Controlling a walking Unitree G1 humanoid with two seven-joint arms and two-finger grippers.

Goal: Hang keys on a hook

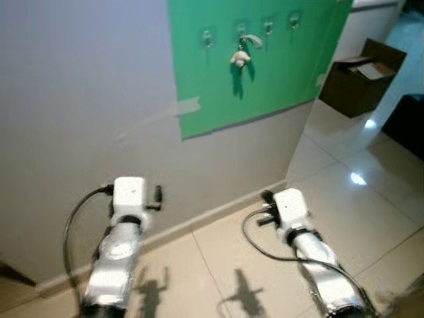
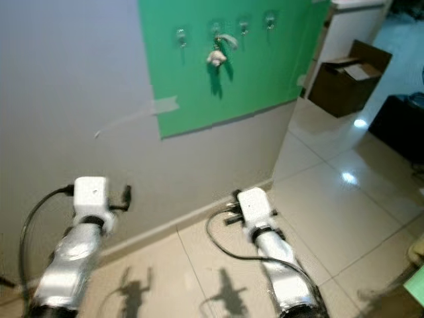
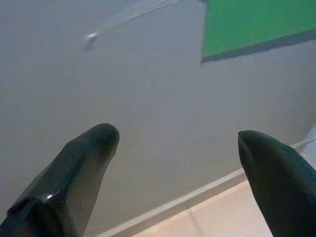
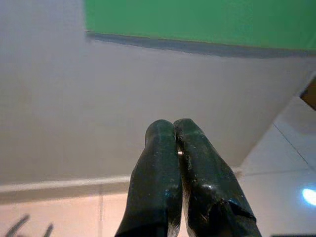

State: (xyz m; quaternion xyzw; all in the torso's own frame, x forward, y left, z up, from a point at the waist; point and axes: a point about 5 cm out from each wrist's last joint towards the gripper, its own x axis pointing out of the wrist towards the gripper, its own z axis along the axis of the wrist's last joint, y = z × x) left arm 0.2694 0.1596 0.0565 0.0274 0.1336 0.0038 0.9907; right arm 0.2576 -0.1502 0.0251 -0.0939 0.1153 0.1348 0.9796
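The keys [image 1: 241,55] are up on the wall. They hang from a hook [image 1: 242,30], the 2nd from the left in a row of 4 small hooks, with a little white fluffy charm dangling below. The hooks sit near the top of a green board [image 1: 265,79] stuck to the grey wall [image 1: 86,99]. A strip of tape [image 1: 187,106] holds the board's left edge, probably so it does not peel off.

Both silver arms are low down, held in the air and well apart from the hooks. The left gripper [image 3: 178,148] has its 2 black fingers spread wide, with nothing between them. It points at the bare wall and the pale strip where the wall meets the floor. The right gripper [image 4: 174,129] has its fingers pressed together. I see a tiny bright glint in the seam, but it is too small to tell if anything is pinched there. It looks empty to me.

I think the job is done, since the keys are on a hook and nothing holds them. The arms look like they are still moving low, out of the way.

A brown cardboard box [image 1: 361,78] sits on the shiny tile floor [image 1: 344,199] off to the right, far from the arms.
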